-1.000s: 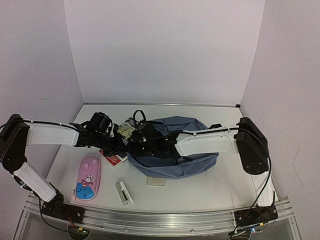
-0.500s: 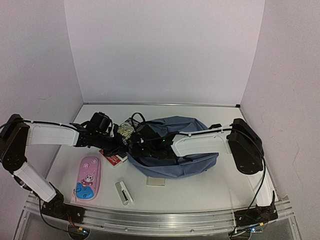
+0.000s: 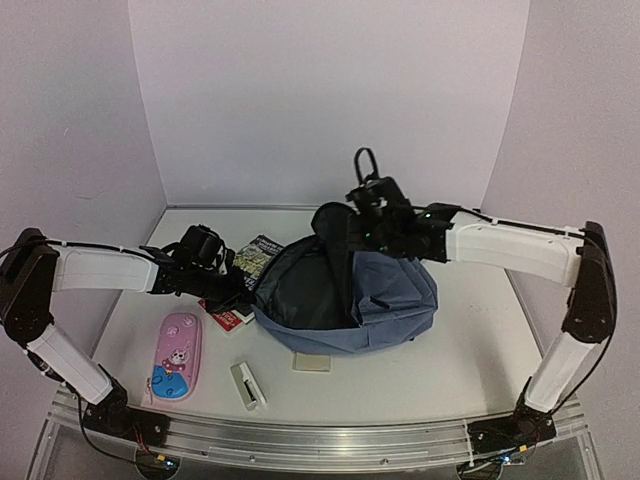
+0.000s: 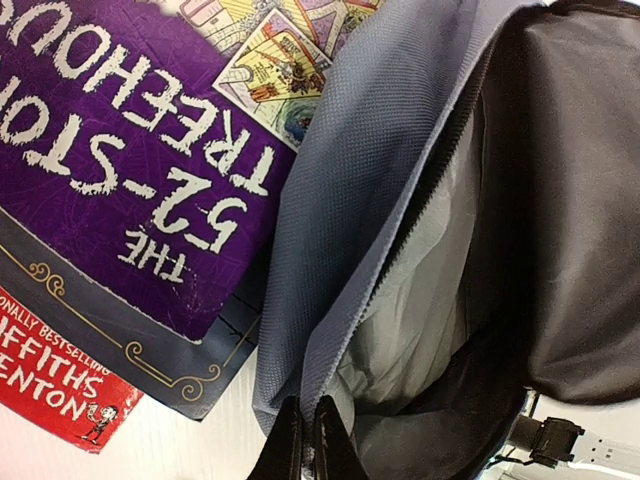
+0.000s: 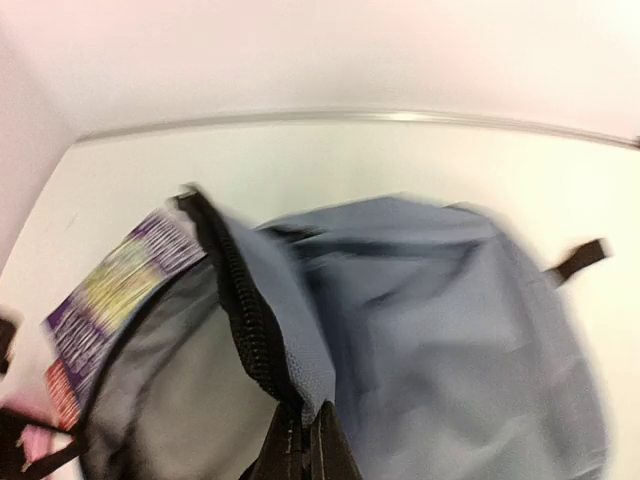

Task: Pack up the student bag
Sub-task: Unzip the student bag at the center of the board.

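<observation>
Student bag (image 3: 395, 300): in the middle of the surface, lying on its side, long axis running from left edge to right edge; its mouth (image 3: 305, 290) faces the left edge.
Left hand (image 4: 305, 452): closed, pinching the lower lip of the mouth, low by the surface.
Right hand (image 5: 300, 450): closed on the zip edge of the upper flap, which I hold lifted above the bag.
Opening: gapes between my two hands; dark lining shows, and I can make out nothing inside.
Purple book (image 3: 258, 255): flat on the surface just beside the mouth, toward the left edge, overlapping a red book (image 3: 225, 315).
Pink pencil case (image 3: 177, 357): near the front-left corner, well apart from the bag.
Key relation: I judge that the loose items lie left of the opening, nearer my left arm. Both hands are occupied, so one must let go before anything goes in.
</observation>
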Robot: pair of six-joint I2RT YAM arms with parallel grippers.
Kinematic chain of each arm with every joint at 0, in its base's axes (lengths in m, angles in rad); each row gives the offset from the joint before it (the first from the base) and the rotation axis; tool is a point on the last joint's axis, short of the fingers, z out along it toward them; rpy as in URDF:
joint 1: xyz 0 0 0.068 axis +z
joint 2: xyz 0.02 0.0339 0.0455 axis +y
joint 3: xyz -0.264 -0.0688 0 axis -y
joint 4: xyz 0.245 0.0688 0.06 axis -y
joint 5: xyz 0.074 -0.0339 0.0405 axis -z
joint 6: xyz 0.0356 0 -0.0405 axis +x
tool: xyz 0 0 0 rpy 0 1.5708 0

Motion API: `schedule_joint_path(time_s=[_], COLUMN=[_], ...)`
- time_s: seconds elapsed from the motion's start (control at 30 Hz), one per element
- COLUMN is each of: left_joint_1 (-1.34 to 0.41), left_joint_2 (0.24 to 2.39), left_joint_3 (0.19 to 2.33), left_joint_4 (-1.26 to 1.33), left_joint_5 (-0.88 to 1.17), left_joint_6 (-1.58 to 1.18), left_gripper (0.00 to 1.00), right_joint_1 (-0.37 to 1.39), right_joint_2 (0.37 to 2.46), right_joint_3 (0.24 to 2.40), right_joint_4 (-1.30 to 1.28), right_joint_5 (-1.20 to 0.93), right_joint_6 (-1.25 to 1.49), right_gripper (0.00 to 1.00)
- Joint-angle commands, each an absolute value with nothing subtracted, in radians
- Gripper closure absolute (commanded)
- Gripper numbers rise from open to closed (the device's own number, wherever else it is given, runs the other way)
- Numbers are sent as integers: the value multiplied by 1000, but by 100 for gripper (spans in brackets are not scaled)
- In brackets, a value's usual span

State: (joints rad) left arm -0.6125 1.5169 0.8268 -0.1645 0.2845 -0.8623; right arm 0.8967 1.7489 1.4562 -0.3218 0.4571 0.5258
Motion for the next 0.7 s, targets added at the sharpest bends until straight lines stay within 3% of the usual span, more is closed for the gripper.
schedule_joint_path(time_s=[0.0, 0.43, 0.67], left_joint_1=[-614, -619, -667], left_joint_2=[1514, 1525, 1662], left_joint_3=[841, 869, 1021], left_joint_4=[-146, -144, -142], left_joint_5=[293, 297, 315], left_joint_6=[-847, -852, -825], left_gripper=[100, 100, 100], right_joint_1=[720, 535, 479], right_joint_2=[1715, 1825, 1782], right_joint_3=[1350, 1261, 1207], right_joint_4=[-392, -366, -349], right_joint_5=[494, 430, 409], right_joint_6=[489, 542, 550], right_gripper=[100, 100, 100])
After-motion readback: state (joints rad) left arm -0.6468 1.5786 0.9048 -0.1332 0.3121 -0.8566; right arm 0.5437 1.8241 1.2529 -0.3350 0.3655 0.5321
